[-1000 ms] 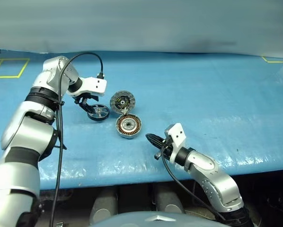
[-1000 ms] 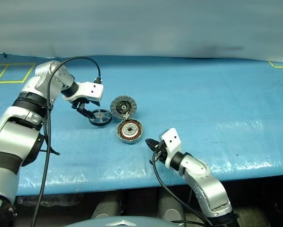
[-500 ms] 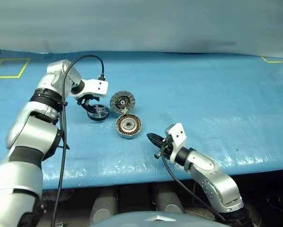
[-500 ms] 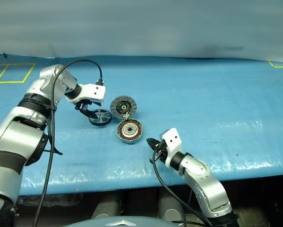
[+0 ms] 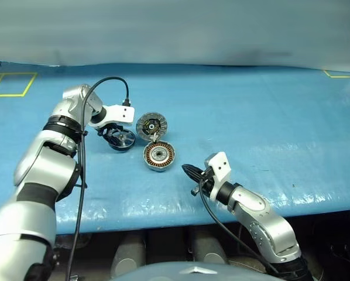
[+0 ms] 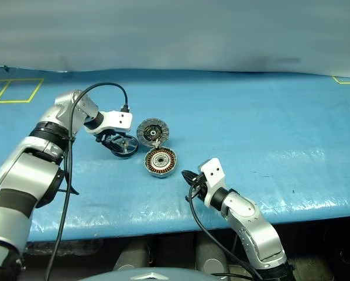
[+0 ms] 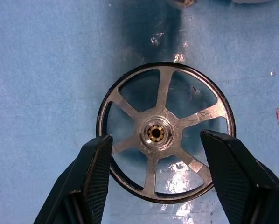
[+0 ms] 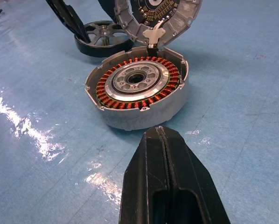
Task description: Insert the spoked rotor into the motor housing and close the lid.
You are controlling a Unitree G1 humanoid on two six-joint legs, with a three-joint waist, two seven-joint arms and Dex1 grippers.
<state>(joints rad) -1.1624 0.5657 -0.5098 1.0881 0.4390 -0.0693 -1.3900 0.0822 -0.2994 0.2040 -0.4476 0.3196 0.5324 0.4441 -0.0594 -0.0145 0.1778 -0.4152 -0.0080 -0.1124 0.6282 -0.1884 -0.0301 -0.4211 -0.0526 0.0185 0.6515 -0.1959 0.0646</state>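
Note:
The spoked rotor (image 7: 165, 133) lies flat on the blue mat, a dark ring with silver spokes and a brass hub. My left gripper (image 5: 119, 138) points down over it, open, with one finger on each side of the hub. Just right of the rotor (image 5: 123, 139) sits the motor housing (image 5: 158, 155), its copper windings and pale centre facing up. The lid (image 5: 151, 125) stands tilted open at the housing's far edge, ribs showing. My right gripper (image 5: 186, 170) is shut, low over the mat, pointing at the housing (image 8: 137, 86) from the near right with a small gap.
The blue mat (image 5: 268, 117) covers the table, with free room to the right and behind. Yellow tape squares (image 5: 11, 85) mark the far left corner. A black cable (image 5: 105, 79) loops above my left wrist. The table's front edge (image 5: 163, 213) runs close behind my right arm.
My left gripper has come down over the rotor, staying open. The right gripper, housing and lid have not moved.

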